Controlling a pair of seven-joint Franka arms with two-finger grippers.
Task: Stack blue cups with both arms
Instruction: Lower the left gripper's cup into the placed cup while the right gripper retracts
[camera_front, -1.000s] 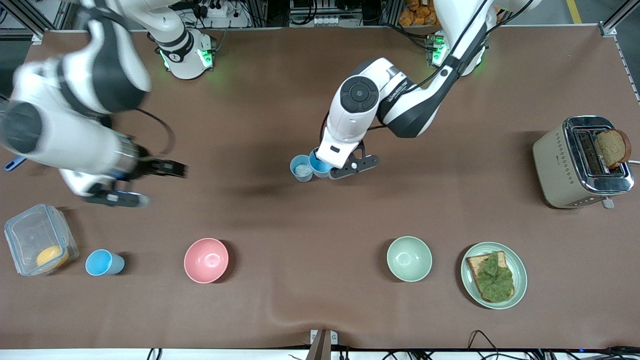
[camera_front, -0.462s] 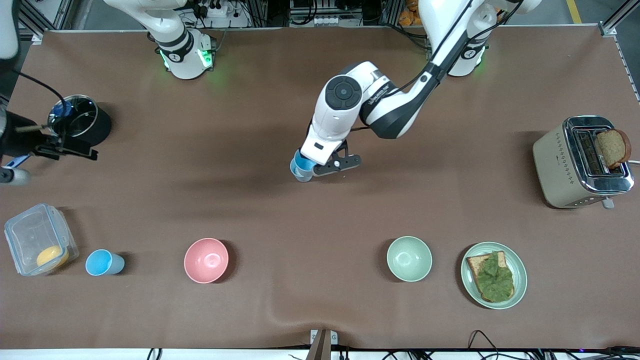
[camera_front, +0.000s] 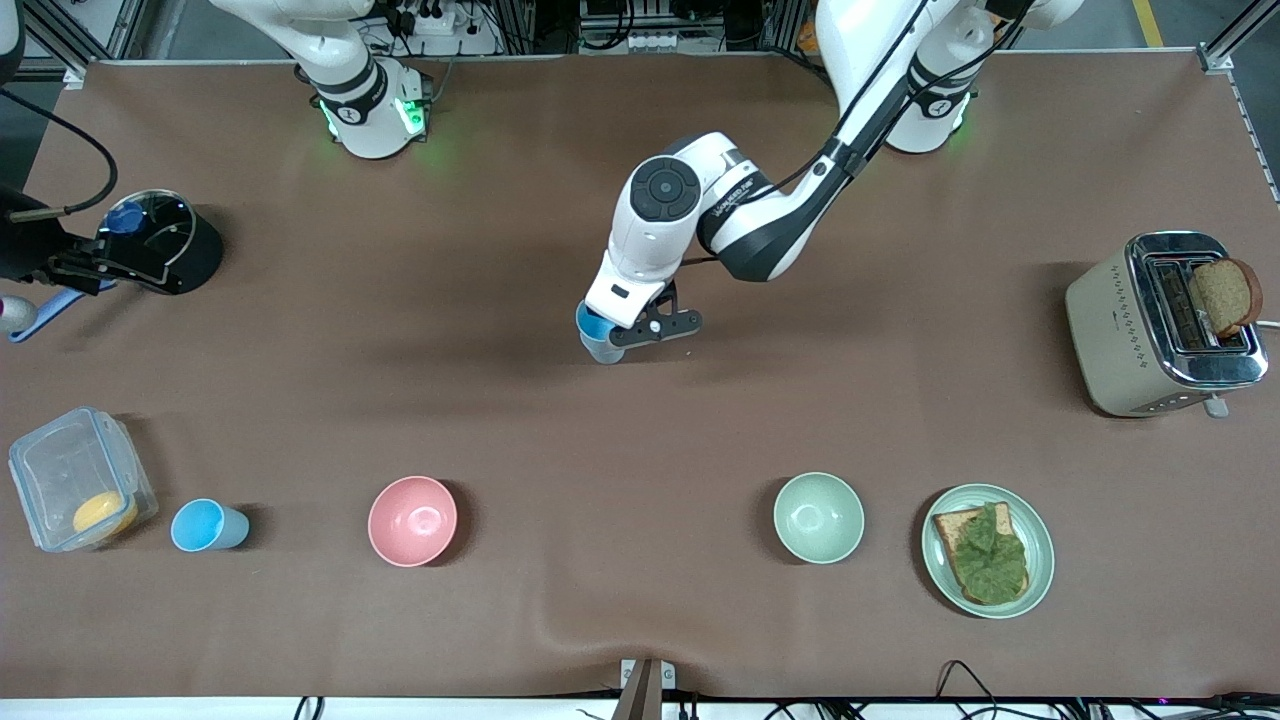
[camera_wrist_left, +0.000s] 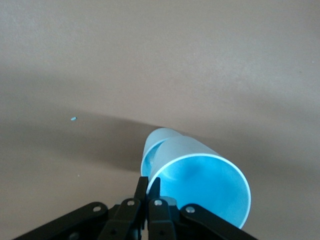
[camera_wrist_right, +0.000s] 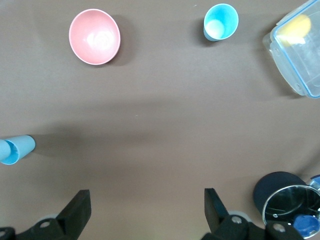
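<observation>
My left gripper (camera_front: 612, 332) is shut on the rim of a light-blue cup (camera_front: 592, 322) at the table's middle. It holds that cup tilted over the mouth of a second blue cup (camera_front: 603, 351) that stands on the mat. In the left wrist view the gripper (camera_wrist_left: 148, 182) pinches the held cup (camera_wrist_left: 200, 187), and the lower cup (camera_wrist_left: 156, 142) peeks out from under it. A third blue cup (camera_front: 205, 525) stands alone near the front camera toward the right arm's end; it also shows in the right wrist view (camera_wrist_right: 220, 21). My right gripper (camera_front: 120, 268) (camera_wrist_right: 146, 210) is open and empty, up beside the black pot.
A black pot (camera_front: 168, 240) and a clear container (camera_front: 80, 478) with something orange in it are at the right arm's end. A pink bowl (camera_front: 412, 520), a pale green bowl (camera_front: 818, 517) and a plate with toast (camera_front: 988, 550) line the near side. A toaster (camera_front: 1165, 320) stands at the left arm's end.
My left gripper moved its cup sideways from beside the standing cup to over it. My right arm swung to the pot.
</observation>
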